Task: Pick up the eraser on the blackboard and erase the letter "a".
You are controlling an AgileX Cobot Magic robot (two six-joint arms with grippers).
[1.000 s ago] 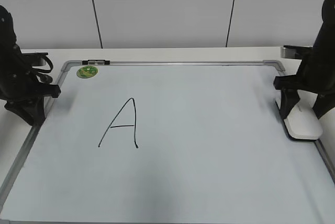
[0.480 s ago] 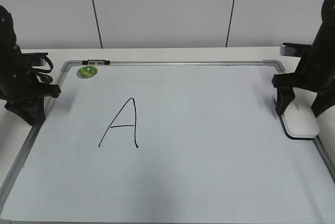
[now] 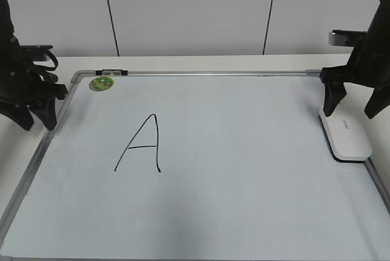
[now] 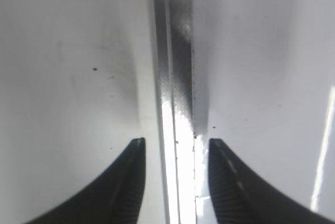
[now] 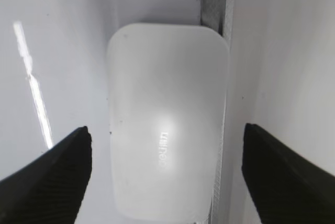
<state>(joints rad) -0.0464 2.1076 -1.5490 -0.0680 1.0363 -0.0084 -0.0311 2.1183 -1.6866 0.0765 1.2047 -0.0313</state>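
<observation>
The blackboard (image 3: 244, 169) lay flat, big letter (image 3: 140, 144) not wiped. The eraser (image 3: 345, 138) sat at its right edge. My right claw (image 3: 353, 105) had lifted off it, wide open, holding nothing. My left claw (image 3: 30, 117), empty, open a little, had lifted too.

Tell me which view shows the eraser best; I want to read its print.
The right wrist view: the eraser fills the frame from above, grey print visible, between the open right gripper fingers. The exterior view shows it small at the blackboard's right edge. The left wrist view shows none of it.
</observation>
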